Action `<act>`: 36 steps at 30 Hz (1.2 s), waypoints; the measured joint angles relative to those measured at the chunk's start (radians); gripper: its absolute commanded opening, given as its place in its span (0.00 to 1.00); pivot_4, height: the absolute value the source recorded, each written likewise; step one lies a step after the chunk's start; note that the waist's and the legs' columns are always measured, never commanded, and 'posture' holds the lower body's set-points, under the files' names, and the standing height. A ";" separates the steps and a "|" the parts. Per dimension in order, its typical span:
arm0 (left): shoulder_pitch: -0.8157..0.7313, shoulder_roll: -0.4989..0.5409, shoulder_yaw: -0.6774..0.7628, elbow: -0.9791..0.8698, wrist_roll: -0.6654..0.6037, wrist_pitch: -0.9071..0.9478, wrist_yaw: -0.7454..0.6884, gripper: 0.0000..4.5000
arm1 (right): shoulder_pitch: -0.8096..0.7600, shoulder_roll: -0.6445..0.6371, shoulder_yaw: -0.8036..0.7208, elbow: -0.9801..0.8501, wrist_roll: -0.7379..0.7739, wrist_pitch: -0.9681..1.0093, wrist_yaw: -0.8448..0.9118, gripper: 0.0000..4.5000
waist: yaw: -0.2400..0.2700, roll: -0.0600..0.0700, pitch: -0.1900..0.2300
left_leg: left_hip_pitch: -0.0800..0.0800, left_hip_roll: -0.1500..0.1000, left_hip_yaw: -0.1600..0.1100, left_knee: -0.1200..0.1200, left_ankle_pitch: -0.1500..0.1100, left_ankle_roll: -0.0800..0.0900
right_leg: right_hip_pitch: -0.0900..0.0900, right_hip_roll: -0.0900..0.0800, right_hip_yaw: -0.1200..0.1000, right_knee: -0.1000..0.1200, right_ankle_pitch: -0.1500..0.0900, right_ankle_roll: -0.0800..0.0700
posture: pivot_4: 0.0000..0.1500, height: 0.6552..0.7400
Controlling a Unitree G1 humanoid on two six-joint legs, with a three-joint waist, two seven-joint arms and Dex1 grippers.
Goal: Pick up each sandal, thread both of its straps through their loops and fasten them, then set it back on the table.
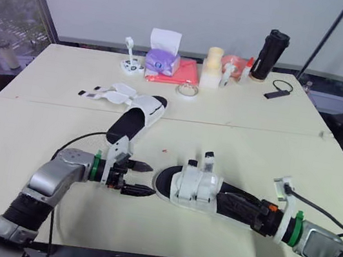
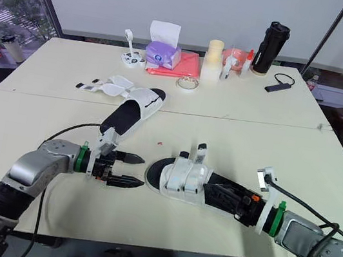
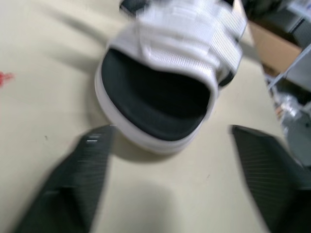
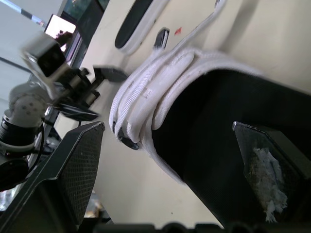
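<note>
Left wrist view: sandal (image 3: 160,92) just ahead of left end effector (image 3: 170,130)

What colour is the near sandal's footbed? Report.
Black footbed of the white-strapped sandal, clearest in left wrist view.

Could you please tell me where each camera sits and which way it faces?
Left eye view: head-mounted, looking forward and down at the table; left hand and right hand show.
Right eye view: beside it, same scene.
Left wrist view: faces the near sandal toe-on between open fingers.
Right wrist view: faces that sandal's heel; the left hand shows beyond.
Both wrist views share the near sandal.
</note>
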 measured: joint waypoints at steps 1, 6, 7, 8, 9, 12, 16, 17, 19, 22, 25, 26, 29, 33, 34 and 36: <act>-0.001 0.000 0.006 -0.020 -0.011 0.013 0.006 0.99 | -0.012 0.006 0.009 0.005 0.007 -0.002 -0.004 1.00 | 0.000 0.000 0.001 | 0.000 0.000 0.000 0.000 0.000 0.000 | 0.000 0.000 0.000 0.000 0.000 0.000 | 1.00 1.00; -0.020 0.019 0.028 -0.088 -0.048 0.066 0.029 0.99 | -0.071 0.034 0.072 0.038 0.020 -0.002 -0.018 1.00 | -0.001 -0.001 0.004 | 0.000 0.000 0.000 0.000 0.000 -0.001 | -0.001 0.000 0.000 0.000 0.000 0.000 | 1.00 1.00; -0.021 0.026 0.036 -0.094 -0.053 0.067 0.033 0.99 | -0.083 0.043 0.082 0.053 0.022 -0.002 -0.022 1.00 | -0.001 -0.001 0.004 | 0.000 0.000 0.000 0.000 0.000 -0.001 | -0.001 0.001 0.000 0.000 0.000 0.000 | 1.00 1.00; -0.021 0.031 0.038 -0.096 -0.057 0.068 0.037 0.99 | -0.100 0.059 0.088 0.069 0.025 -0.001 -0.025 1.00 | -0.002 -0.001 0.004 | 0.000 0.000 0.000 0.000 0.000 -0.001 | -0.001 0.001 0.000 0.000 0.000 0.000 | 1.00 1.00; -0.021 0.033 0.039 -0.102 -0.061 0.073 0.039 0.99 | -0.128 0.081 0.103 0.092 0.038 0.000 -0.025 1.00 | -0.004 -0.001 0.005 | 0.000 0.000 0.001 0.000 0.000 -0.001 | -0.001 0.001 0.000 0.001 0.000 0.000 | 1.00 1.00; -0.016 0.040 0.037 -0.113 -0.064 0.077 0.040 1.00 | -0.189 0.121 0.145 0.127 0.056 0.015 -0.031 0.94 | -0.003 0.000 0.006 | 0.000 0.000 0.000 -0.001 0.001 -0.001 | -0.001 0.001 0.000 0.001 0.000 0.000 | 1.00 1.00; -0.002 0.049 0.036 -0.113 -0.064 0.078 0.047 1.00 | -0.229 0.172 0.140 0.198 0.057 0.013 -0.100 0.59 | 0.000 0.000 0.007 | -0.002 -0.001 0.000 0.000 0.002 -0.003 | -0.003 0.001 0.000 0.001 0.000 0.000 | 1.00 1.00; -0.001 0.049 0.036 -0.113 -0.065 0.078 0.049 1.00 | -0.232 0.179 0.138 0.208 0.059 0.012 -0.110 0.47 | 0.001 0.000 0.007 | -0.003 -0.001 0.000 0.000 0.002 -0.004 | -0.003 0.001 0.000 0.001 0.000 0.000 | 1.00 1.00; -0.001 0.046 0.037 -0.114 -0.067 0.080 0.065 1.00 | -0.232 0.180 0.137 0.209 0.064 0.016 -0.111 0.27 | 0.000 0.000 0.007 | -0.005 -0.001 0.000 0.000 0.003 -0.005 | -0.005 0.000 0.000 0.002 0.000 0.000 | 1.00 1.00; -0.002 0.042 0.045 -0.133 -0.089 0.092 0.084 1.00 | -0.231 0.179 0.141 0.164 0.088 0.024 -0.113 0.00 | -0.003 -0.001 0.007 | -0.005 -0.001 0.000 0.000 0.005 -0.008 | -0.006 0.001 0.000 0.002 0.000 0.000 | 1.00 1.00; -0.005 0.040 0.048 -0.164 -0.118 0.111 0.091 1.00 | -0.233 0.202 0.123 0.158 0.117 0.016 -0.182 0.00 | -0.006 -0.001 0.007 | -0.004 -0.001 0.000 0.000 0.005 -0.009 | -0.006 0.001 0.000 0.005 0.001 0.000 | 1.00 1.00; -0.006 0.039 0.053 -0.168 -0.125 0.113 0.096 1.00 | -0.236 0.230 0.100 0.159 0.140 0.000 -0.242 0.00 | -0.006 -0.001 0.007 | -0.005 0.000 0.000 0.000 0.006 -0.010 | -0.006 0.002 0.000 0.006 0.001 0.000 | 1.00 1.00; -0.006 0.034 0.072 -0.172 -0.147 0.130 0.117 1.00 | -0.280 0.306 0.021 0.164 0.231 -0.091 -0.448 0.00 | -0.007 0.000 0.008 | -0.005 -0.001 0.001 0.001 0.007 -0.012 | -0.010 0.001 0.001 0.011 0.001 0.000 | 1.00 1.00; -0.012 0.012 0.072 -0.172 -0.155 0.130 0.131 1.00 | -0.420 0.401 -0.086 0.153 0.328 -0.322 -0.780 0.00 | -0.006 0.000 0.008 | -0.011 -0.001 0.001 0.005 0.008 -0.013 | -0.017 0.003 0.002 0.018 0.001 0.000 | 1.00 1.00; -0.012 0.008 0.071 -0.171 -0.154 0.128 0.131 1.00 | -0.447 0.428 -0.106 0.145 0.317 -0.394 -0.867 0.00 | -0.005 0.000 0.008 | -0.012 -0.001 0.001 0.005 0.008 -0.013 | -0.017 0.003 0.002 0.018 0.001 0.000 | 1.00 1.00; -0.013 0.004 0.069 -0.168 -0.154 0.125 0.129 1.00 | -0.479 0.461 -0.144 0.140 0.300 -0.515 -0.997 0.00 | -0.002 0.000 0.008 | -0.013 -0.001 0.002 0.006 0.008 -0.014 | -0.018 0.003 0.001 0.018 0.001 0.000 | 1.00 1.00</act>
